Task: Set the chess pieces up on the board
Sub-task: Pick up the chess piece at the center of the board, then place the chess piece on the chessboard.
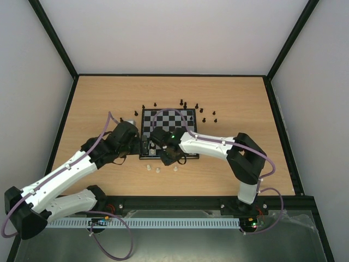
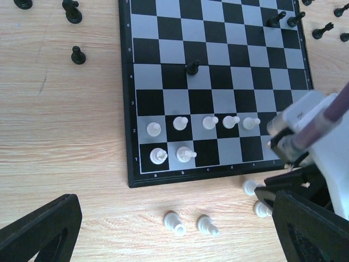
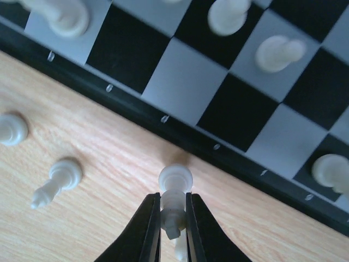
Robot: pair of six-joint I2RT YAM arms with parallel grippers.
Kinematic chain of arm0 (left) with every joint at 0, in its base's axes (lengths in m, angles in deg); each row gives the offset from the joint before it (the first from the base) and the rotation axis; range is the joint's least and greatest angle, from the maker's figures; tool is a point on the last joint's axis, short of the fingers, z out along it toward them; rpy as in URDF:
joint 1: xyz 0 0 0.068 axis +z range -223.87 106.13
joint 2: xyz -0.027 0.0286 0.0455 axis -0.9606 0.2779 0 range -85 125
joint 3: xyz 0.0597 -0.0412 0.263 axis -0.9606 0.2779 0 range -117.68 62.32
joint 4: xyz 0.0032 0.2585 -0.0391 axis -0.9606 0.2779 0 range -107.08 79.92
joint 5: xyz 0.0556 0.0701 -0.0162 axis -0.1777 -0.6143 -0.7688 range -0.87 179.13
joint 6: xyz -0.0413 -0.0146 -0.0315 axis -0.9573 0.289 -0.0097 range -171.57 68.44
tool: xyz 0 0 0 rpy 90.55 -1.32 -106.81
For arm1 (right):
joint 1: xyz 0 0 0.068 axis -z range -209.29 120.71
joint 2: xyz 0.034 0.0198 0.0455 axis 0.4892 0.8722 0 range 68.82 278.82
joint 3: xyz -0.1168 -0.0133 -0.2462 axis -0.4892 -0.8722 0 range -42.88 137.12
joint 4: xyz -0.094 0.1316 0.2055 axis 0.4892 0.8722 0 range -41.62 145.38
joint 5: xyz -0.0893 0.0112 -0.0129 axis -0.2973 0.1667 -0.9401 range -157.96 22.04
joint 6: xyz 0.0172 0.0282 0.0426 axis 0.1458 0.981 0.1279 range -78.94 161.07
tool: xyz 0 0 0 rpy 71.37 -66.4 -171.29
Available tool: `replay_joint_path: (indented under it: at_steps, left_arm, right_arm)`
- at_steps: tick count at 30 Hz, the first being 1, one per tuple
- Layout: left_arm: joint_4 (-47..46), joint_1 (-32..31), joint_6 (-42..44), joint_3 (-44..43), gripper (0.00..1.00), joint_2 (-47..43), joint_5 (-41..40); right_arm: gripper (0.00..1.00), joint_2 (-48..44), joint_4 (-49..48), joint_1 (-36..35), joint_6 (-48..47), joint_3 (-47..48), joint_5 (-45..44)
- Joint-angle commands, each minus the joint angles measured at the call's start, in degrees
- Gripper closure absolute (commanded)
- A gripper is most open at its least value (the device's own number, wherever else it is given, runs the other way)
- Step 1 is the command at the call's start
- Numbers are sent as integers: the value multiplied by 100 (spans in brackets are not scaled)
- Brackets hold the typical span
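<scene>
The board [image 1: 174, 117] lies mid-table. Cream-white chess pieces [image 2: 210, 122] stand on its two nearest rows, and one black pawn [image 2: 192, 67] stands further in. My right gripper [image 3: 173, 199] is shut on a white piece [image 3: 175, 180], whose base is over the wood just off the board's near border [image 3: 163, 117]. In the top view my right gripper [image 1: 173, 155] is at the board's near edge. My left gripper [image 2: 174, 245] stands open above two white pieces [image 2: 174, 222] lying on the wood, and holds nothing.
Several black pieces [image 1: 203, 111] stand loose on the wood beyond and beside the board's far edge. More white pieces [image 1: 157, 170] lie on the table in front of the board. Black frame rails [image 1: 71, 109] bound the tabletop.
</scene>
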Motion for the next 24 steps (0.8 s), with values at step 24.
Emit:
replay_joint_path:
  at_steps: [24]
  left_arm:
    - [-82,170,48,-68,1,73,-24]
  right_arm:
    - [93,225,199,795,-461,566,109]
